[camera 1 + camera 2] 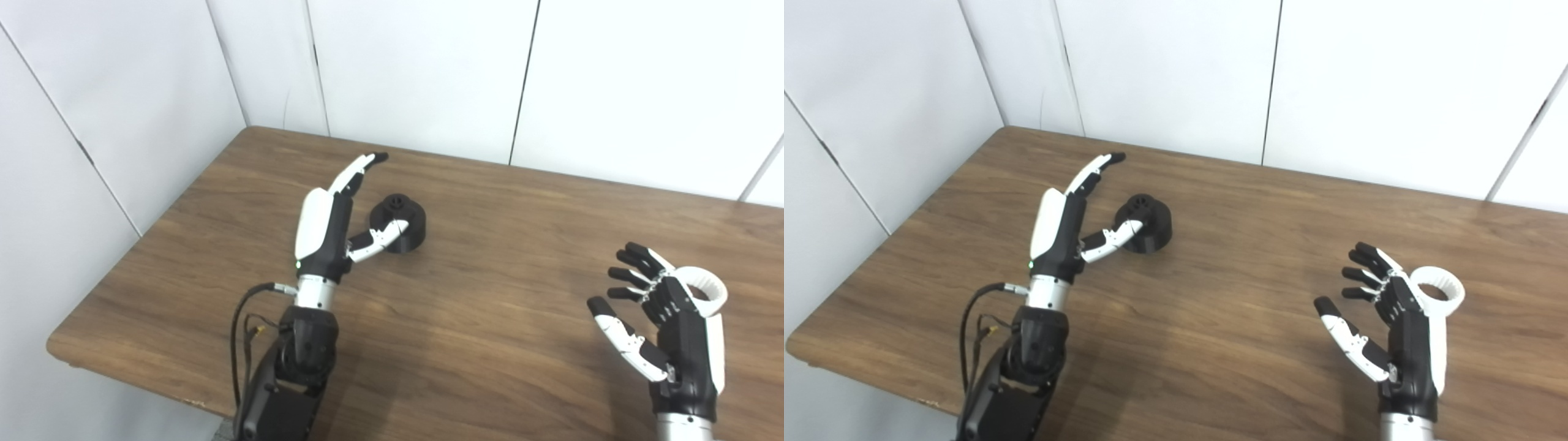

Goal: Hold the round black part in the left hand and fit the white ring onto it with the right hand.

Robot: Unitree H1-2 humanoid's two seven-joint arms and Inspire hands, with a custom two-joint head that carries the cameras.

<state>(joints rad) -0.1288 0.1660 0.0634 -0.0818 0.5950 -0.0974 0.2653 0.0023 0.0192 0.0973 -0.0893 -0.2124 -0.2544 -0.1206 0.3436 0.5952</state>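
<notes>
A brown wooden table fills most of the view, set into a corner of plain white wall panels. Two robot arms reach up from the bottom edge, each ending in a black and white hand. The left hand stands on edge over the left half of the table, fingers stretched out straight and pointing away toward the back wall, thumb spread out to the side. It grips nothing. The round black part, a short drum with a small raised hub on top, sits on the table just beside this hand, in the open space between fingers and thumb; the thumb tip lies across its near edge, though contact cannot be told for certain. The right hand hovers over the right side of the table, well apart from the black part, palm turned toward the left, fingers spread wide and slightly curled, holding nothing. The white ring lies flat on the table just behind and to the right of this hand, partly hidden by it. A loop of black cable hangs beside the left forearm.
</notes>
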